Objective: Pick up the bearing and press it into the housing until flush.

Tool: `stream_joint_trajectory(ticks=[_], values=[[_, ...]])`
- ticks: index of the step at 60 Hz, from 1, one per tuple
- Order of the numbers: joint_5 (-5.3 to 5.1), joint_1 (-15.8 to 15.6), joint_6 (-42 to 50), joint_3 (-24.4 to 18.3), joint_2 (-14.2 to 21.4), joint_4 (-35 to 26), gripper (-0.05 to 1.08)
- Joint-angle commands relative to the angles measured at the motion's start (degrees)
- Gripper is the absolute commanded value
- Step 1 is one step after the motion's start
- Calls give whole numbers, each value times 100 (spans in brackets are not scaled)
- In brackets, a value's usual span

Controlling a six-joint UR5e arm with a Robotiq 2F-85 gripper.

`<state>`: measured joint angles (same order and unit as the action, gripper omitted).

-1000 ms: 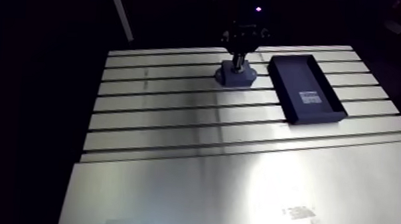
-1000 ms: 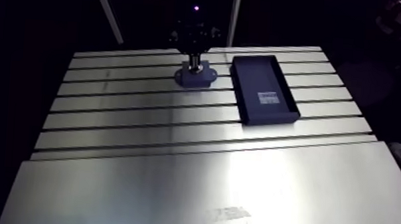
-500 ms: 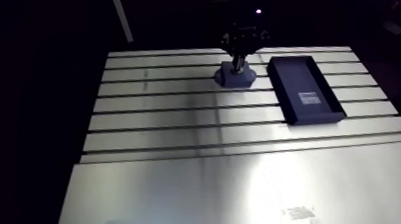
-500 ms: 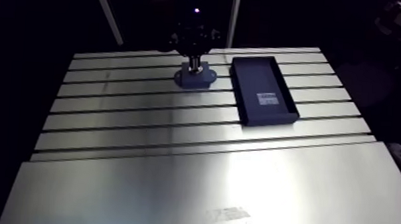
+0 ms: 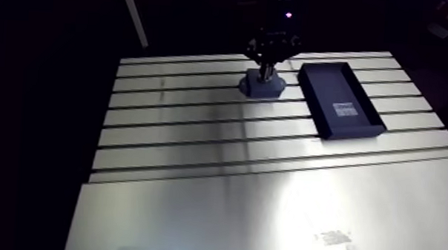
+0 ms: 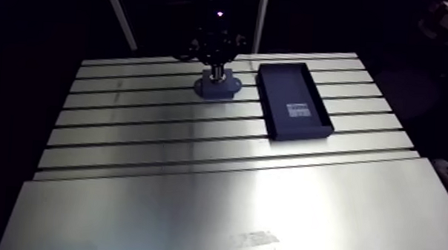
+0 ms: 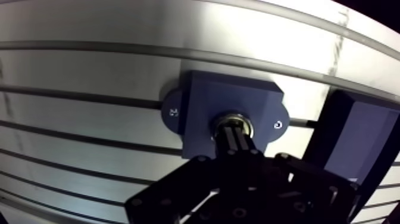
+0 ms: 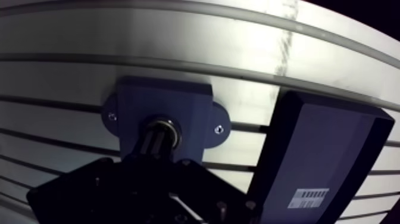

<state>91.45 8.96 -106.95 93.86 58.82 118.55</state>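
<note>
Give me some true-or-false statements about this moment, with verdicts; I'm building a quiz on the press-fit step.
1. The bearing sits in the bore of the blue housing. True.
2. The gripper is spread wide open above the tray. False: its fingers are together, with their tips on the bearing at the housing.
3. The dark tray lies beside the housing, with a gap between them. True.
4. The housing stands inside the tray. False: it sits on the slotted table.
5. The tray bears a barcode label. True.
</note>
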Motion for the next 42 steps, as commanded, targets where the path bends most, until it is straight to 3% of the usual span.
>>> stream_joint_trajectory(ticks=[1, 42], values=[[0, 1, -6, 14, -16, 24, 108], [-8, 10, -14, 23, -23, 33, 108]])
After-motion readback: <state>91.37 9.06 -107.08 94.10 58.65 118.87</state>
